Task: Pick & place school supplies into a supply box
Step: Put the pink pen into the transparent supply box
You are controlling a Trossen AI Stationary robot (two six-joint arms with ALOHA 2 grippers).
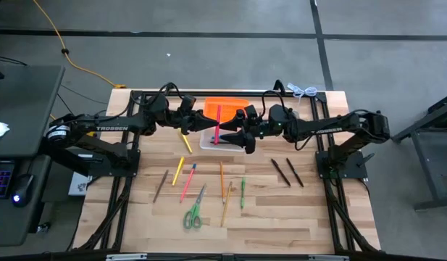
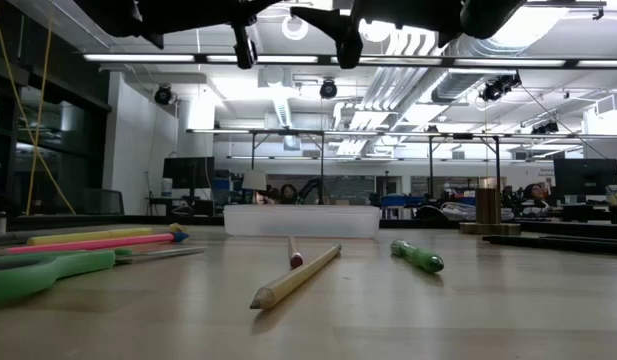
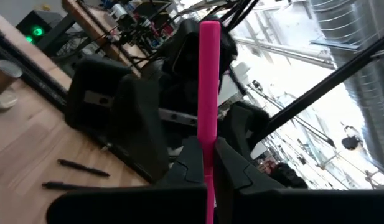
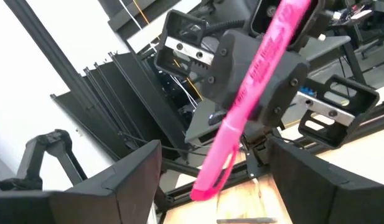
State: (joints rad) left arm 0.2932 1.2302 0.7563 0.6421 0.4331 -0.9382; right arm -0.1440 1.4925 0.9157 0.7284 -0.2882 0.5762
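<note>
Light comes from overhead – long ceiling strip lights run across the room in the low view and glare white around the ducts toward 1 o'clock. The wooden table is evenly lit from above, with only faint shadows beside the pencils. In the low view the nearest pencil and the green scissors handle at 8 o'clock are soft, out of focus. The left wrist view blows out to white toward 2 o'clock. The right wrist view is smeared – the pink marker looks blurred, with white glare at 9 o'clock
</note>
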